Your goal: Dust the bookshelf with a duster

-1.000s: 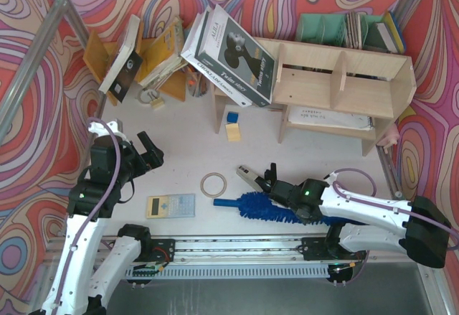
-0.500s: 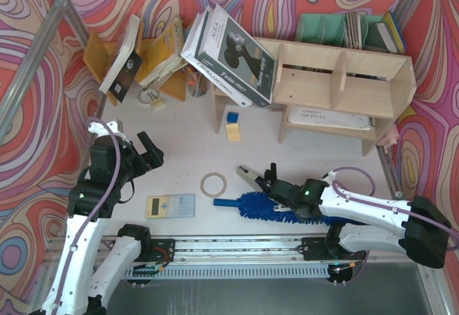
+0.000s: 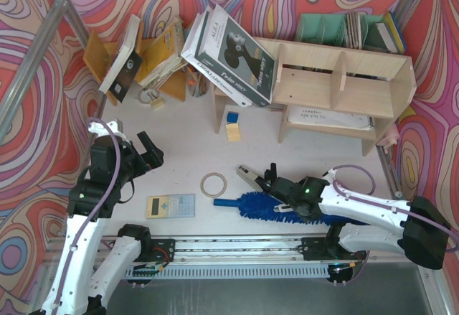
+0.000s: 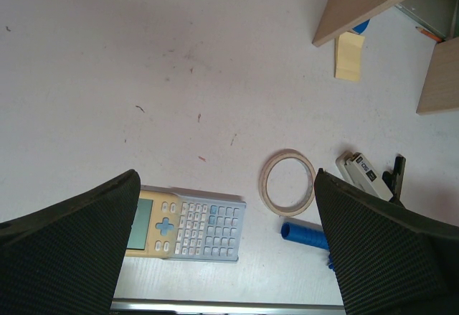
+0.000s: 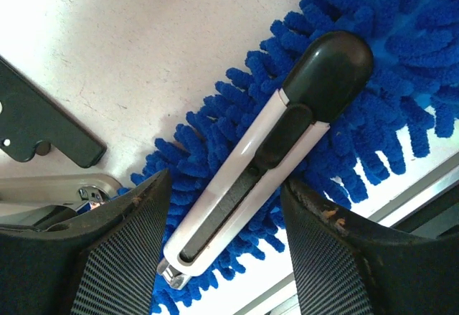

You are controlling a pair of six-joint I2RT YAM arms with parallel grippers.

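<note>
The duster (image 3: 258, 206), bright blue and fluffy, lies flat near the table's front edge, its thin handle (image 4: 305, 233) pointing left. My right gripper (image 3: 267, 179) hovers low over its fluff (image 5: 373, 13). The right gripper (image 5: 226, 186) is open. A black-and-silver utility knife (image 5: 287, 125) lies lengthwise between the fingers on top of the fluff, with a gap on each side. The bookshelf (image 3: 308, 84), pale plywood with two tiers, stands at the back right. My left gripper (image 3: 147, 150) hangs wide open over bare table at the left, and between its fingers (image 4: 226, 179) there is nothing.
A calculator (image 3: 171, 205) and a tape ring (image 3: 213, 184) lie left of the duster. A small grey-white tool (image 3: 249, 174) juts out past the right gripper. Large books (image 3: 229, 57) lean on the bookshelf's left end. An orange rack (image 3: 97, 53) and a green file holder (image 3: 323, 28) stand at the back.
My right gripper has shifted slightly over the duster. The duster, the knife and the left arm have not moved.
</note>
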